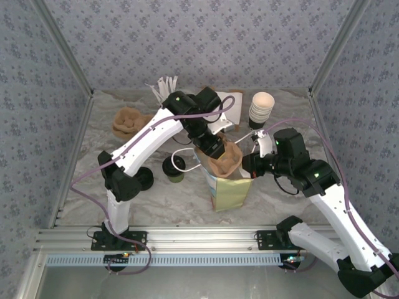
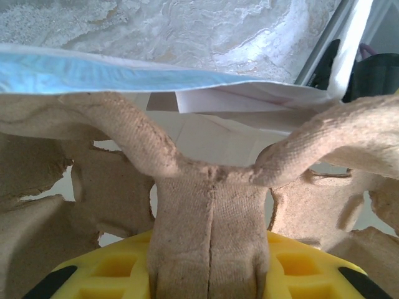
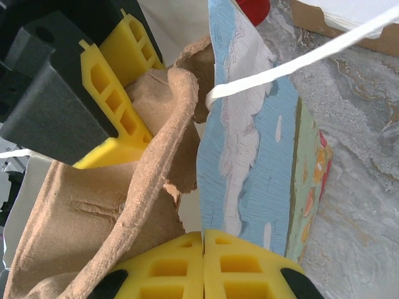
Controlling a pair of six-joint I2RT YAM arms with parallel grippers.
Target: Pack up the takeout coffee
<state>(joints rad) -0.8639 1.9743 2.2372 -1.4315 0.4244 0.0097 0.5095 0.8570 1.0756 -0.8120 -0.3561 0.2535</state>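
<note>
Left pincer [image 2: 211, 277] grips the pulp carrier [image 2: 209, 212] inside the paper bag [image 1: 229, 193]. Right pincer [image 3: 204, 261] is clenched on its rim. The takeout coffee [image 1: 174, 167] stands on the counter [image 1: 187, 200].

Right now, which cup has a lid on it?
The small dark green cup standing alone left of the paper bag. It wears a round black lid. The stacked cups at the back are open, with cream insides showing.

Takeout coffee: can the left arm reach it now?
Probably not yet: the left gripper is clamped on the cup carrier at the paper bag's mouth. The takeout coffee stands beside the bag, with the bag's handle looping over it.
</note>
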